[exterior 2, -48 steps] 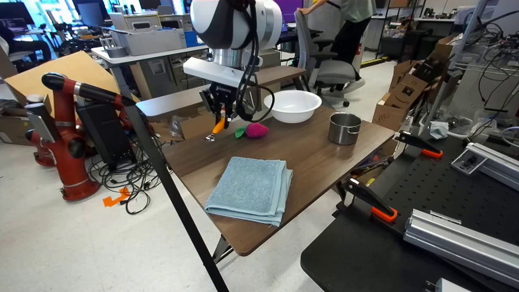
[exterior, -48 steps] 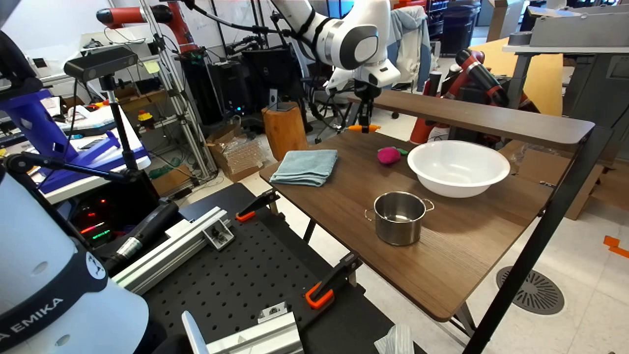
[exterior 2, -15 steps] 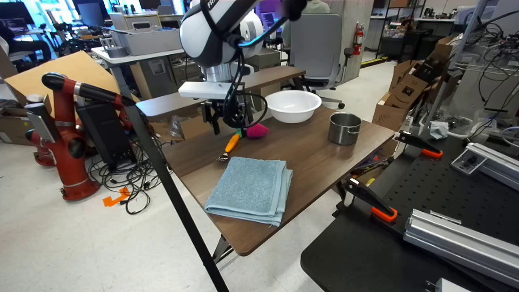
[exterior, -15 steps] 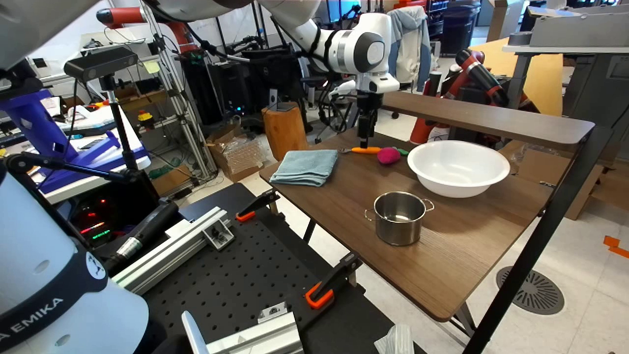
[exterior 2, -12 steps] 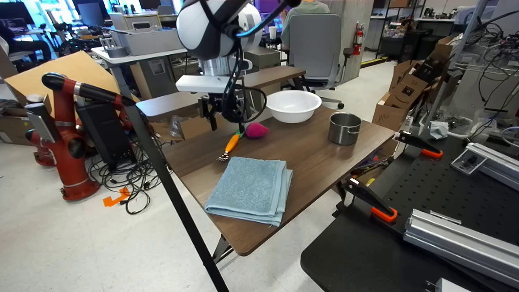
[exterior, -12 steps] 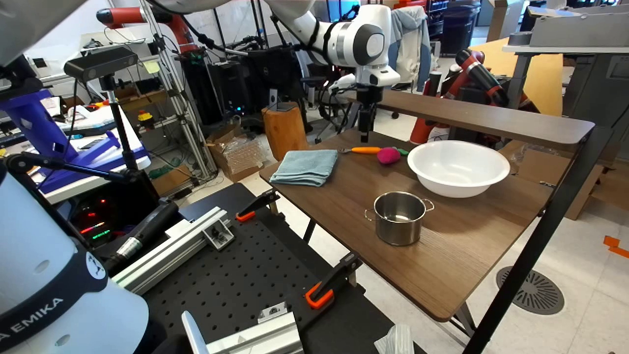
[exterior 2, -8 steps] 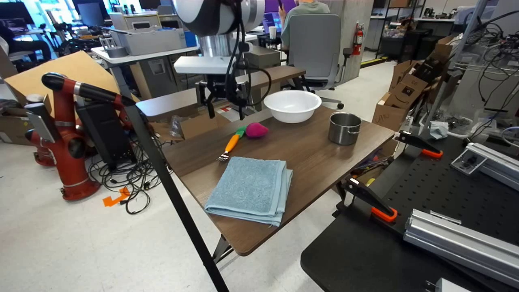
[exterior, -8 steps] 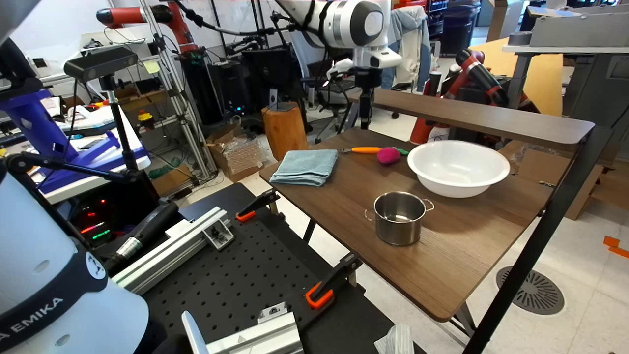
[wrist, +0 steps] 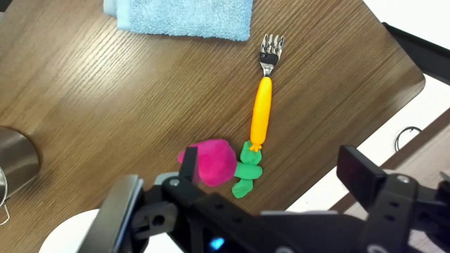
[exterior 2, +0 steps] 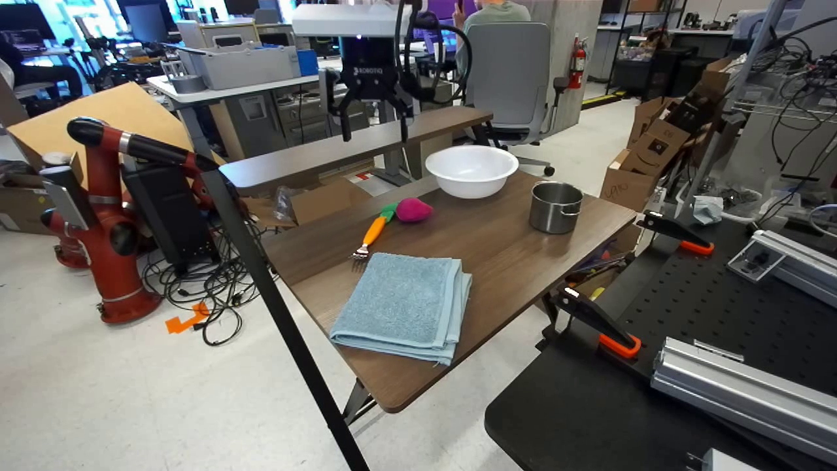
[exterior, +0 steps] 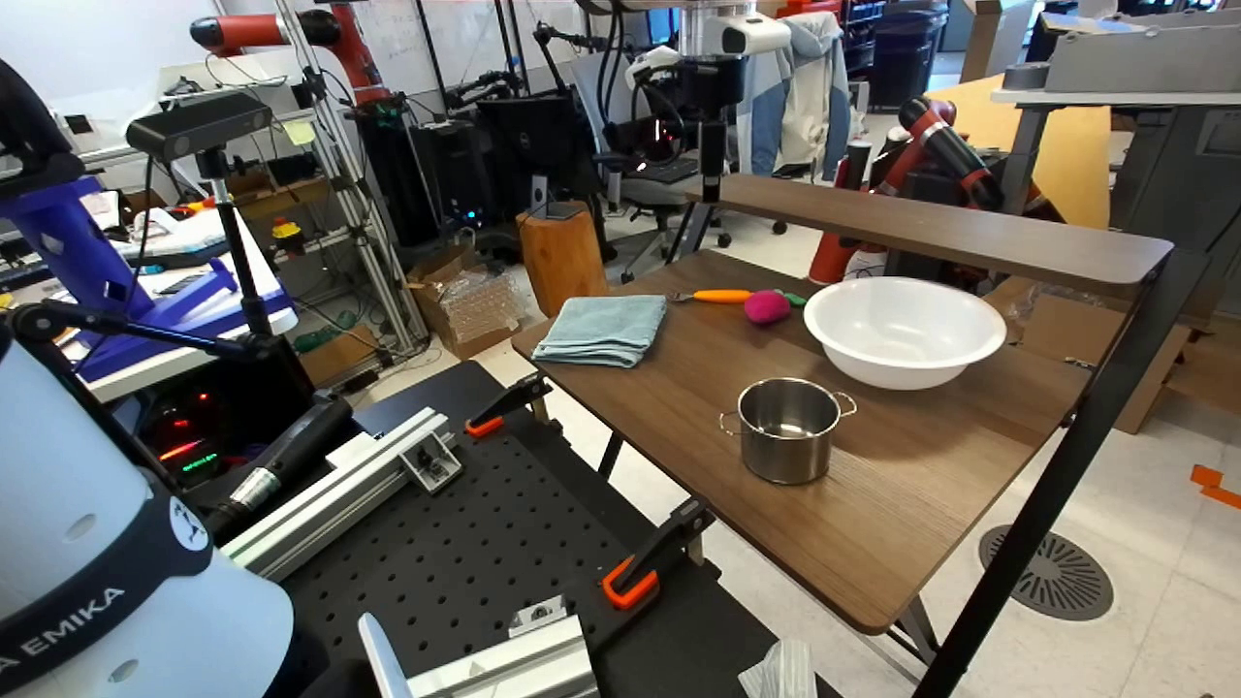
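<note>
Gripper (exterior 2: pixel 375 135) spread wide above table (wrist: pixel 158 98), orange-handled fork (wrist: pixel 261 109) laid at one o'clock from pink plush (wrist: pixel 217 162), seen in wrist view

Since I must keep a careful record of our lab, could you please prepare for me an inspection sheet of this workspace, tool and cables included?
Surface: brown wood-grain tabletop with a matching raised shelf.
Nearest items: orange-handled fork, its handle end over a green leaf of the pink toy vegetable.
Clutter: folded blue towel close to the fork's tines; steel pot with two handles; white bowl.
Tool: hangs above the tabletop, jaws open, nothing held.
Cables: black cables looped beside the tool; cable tangle on the floor near a red robot arm.
Surroundings: black perforated bench with two clamps; grey office chair with a seated person.
</note>
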You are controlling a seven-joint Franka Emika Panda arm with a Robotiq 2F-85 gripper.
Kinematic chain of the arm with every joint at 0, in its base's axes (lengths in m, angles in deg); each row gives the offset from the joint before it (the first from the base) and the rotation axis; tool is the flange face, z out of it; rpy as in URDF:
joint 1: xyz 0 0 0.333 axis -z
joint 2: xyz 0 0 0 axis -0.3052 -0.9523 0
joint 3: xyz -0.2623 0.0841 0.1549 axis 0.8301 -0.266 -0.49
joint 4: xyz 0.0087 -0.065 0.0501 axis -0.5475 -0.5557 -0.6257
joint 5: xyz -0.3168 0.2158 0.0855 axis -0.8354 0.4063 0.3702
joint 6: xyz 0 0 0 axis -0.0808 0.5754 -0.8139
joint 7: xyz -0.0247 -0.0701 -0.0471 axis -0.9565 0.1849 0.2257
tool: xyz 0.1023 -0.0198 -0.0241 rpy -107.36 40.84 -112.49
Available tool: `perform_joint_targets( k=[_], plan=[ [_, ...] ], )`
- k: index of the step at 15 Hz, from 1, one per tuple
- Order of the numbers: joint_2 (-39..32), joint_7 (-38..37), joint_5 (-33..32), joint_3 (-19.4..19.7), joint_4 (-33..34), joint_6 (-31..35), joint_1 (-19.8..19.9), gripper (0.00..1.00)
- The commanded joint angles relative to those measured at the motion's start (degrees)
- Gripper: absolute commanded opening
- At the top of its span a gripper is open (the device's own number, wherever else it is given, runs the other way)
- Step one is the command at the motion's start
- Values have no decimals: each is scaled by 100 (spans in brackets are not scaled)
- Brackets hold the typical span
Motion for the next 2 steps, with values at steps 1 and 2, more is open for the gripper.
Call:
perform_joint_targets(
  k=[1, 2],
  plan=[
    [-7, -22, -45, -68, -37, 62, 46, 100],
    [-7, -19, -44, -70, -62, 89, 45, 100]
  ],
)
